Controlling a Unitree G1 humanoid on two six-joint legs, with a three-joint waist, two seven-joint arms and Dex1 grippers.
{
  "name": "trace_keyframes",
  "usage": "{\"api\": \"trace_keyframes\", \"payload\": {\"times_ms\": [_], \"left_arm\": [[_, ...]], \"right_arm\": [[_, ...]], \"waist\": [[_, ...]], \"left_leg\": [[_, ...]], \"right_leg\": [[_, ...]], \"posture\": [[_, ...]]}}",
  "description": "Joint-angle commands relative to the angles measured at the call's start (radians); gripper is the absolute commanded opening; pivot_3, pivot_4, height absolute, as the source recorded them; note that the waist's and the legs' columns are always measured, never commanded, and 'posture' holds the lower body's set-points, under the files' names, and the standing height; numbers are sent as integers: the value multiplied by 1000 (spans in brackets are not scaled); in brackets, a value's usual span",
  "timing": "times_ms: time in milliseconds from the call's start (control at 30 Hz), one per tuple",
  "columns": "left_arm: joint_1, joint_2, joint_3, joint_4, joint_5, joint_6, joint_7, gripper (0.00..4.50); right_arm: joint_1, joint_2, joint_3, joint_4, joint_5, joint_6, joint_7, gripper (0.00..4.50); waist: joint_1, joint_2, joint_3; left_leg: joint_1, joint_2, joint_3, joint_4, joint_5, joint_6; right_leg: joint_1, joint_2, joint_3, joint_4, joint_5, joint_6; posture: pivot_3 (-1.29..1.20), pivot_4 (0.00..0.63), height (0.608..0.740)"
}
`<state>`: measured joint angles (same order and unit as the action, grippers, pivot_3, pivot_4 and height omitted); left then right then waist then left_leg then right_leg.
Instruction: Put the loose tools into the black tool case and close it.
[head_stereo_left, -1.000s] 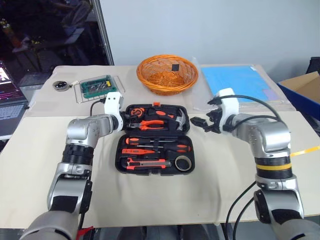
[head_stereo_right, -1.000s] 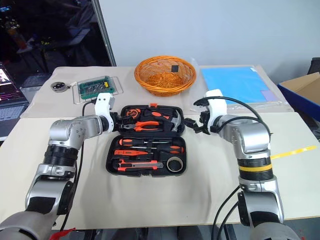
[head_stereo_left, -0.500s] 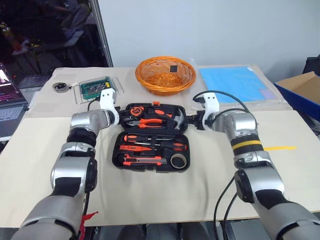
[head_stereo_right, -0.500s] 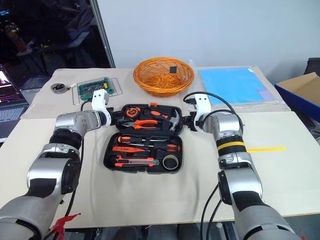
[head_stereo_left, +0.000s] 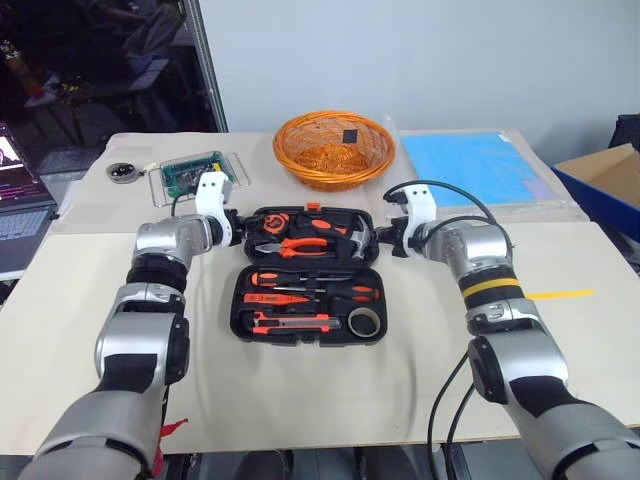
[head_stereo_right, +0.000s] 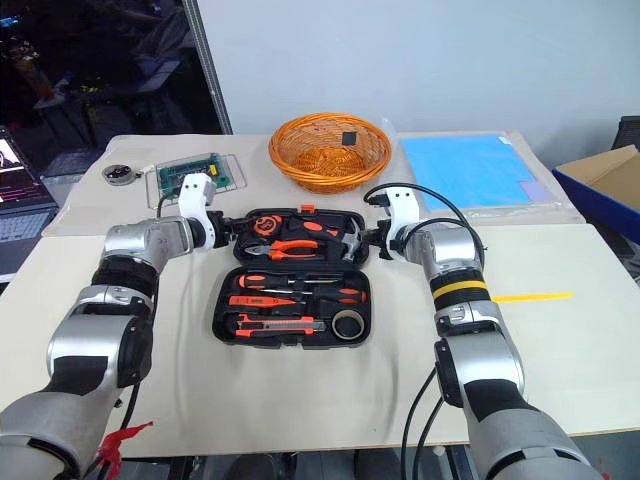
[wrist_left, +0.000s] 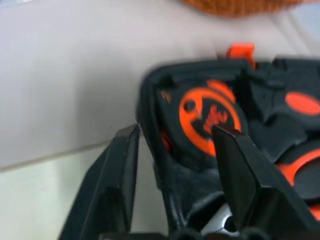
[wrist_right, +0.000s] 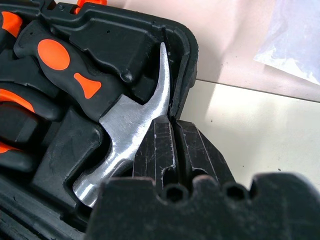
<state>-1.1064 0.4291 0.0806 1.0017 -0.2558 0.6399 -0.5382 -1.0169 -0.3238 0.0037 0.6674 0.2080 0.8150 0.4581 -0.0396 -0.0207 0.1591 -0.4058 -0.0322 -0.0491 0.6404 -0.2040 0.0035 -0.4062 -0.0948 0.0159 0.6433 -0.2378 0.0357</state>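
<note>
**Both grippers are working the far half of the case, one at each end**

The left gripper (wrist_left: 175, 145) is sitting with its fingers apart, straddling the end wall of the black tool case (head_stereo_left: 305, 276). The right gripper (wrist_right: 172, 150) is pressing its fingers together at the opposite rim, right by the hammer (wrist_right: 127, 115); I can't quite tell if it's pinching plastic.

The case is lying open on the table (head_stereo_left: 90, 300), screwdrivers (head_stereo_left: 310, 285), utility knife (head_stereo_left: 295, 322) and tape roll (head_stereo_left: 365, 321) already seated. I'm guessing a stiff shell, fairly heavy loaded, slick at the edges, so grabbing the rim ends looks smartest for swinging that half over.
</note>
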Motion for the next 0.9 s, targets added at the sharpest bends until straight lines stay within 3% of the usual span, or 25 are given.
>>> {"api": "trace_keyframes", "payload": {"times_ms": [33, 67, 167, 233, 467, 667, 833, 900], "left_arm": [[-27, 8, 0, 24, 43, -8, 35, 1767], [-22, 5, 4, 26, 44, -6, 34, 1626], [-10, -1, 17, 13, 37, -1, 25, 450], [-2, -6, 23, -7, 28, 3, 6, 38], [25, -18, 68, -154, -42, 2, -109, 38], [117, -13, 61, -419, -76, -73, -228, 38], [284, 7, 16, -637, -33, -253, -302, 38], [377, 34, -31, -730, 23, -418, -344, 38]], "right_arm": [[10, -14, 2, -33, -21, 5, -4, 0], [14, -14, 1, -40, -20, 8, -5, 0], [24, -15, 0, -61, -17, 17, -9, 0], [30, -14, -4, -72, -14, 14, -11, 0], [74, -4, -30, -201, 10, -108, 17, 0], [225, -45, -46, -515, 34, -284, 80, 0], [439, -100, -27, -772, 3, -421, 110, 0], [524, -105, -37, -866, -3, -453, 92, 0]], "waist": [[0, 0, 0], [1, 0, 0], [1, 0, 0], [1, 0, 0], [1, 0, 0], [4, 0, 0], [-1, 0, 0], [-5, 0, 0]], "left_leg": [[0, 0, 0, 0, 0, 0], [0, 0, 0, 0, 0, 0], [0, 0, 0, 0, 0, 0], [0, 0, -1, 0, 0, 0], [-1, 0, -1, 0, 0, 0], [-12, -1, 0, 1, 1, -1], [-16, 0, 0, 1, 1, -2], [-16, 0, 1, 1, 1, -1]], "right_leg": [[0, 0, 0, 0, 0, 0], [0, 0, 0, 0, 0, 0], [0, -1, 0, 0, 0, 0], [0, 0, 0, 1, 0, 0], [0, -1, 0, 0, 0, 0], [-13, -1, 1, 2, 1, 1], [-18, -1, 1, 3, 1, 1], [-18, -1, 1, 2, 1, 1]], "posture": [[0, 150, 740], [0, 150, 740], [0, 150, 740], [0, 150, 740], [0, 150, 740], [0, 150, 740], [0, 150, 740], [0, 150, 740]]}}
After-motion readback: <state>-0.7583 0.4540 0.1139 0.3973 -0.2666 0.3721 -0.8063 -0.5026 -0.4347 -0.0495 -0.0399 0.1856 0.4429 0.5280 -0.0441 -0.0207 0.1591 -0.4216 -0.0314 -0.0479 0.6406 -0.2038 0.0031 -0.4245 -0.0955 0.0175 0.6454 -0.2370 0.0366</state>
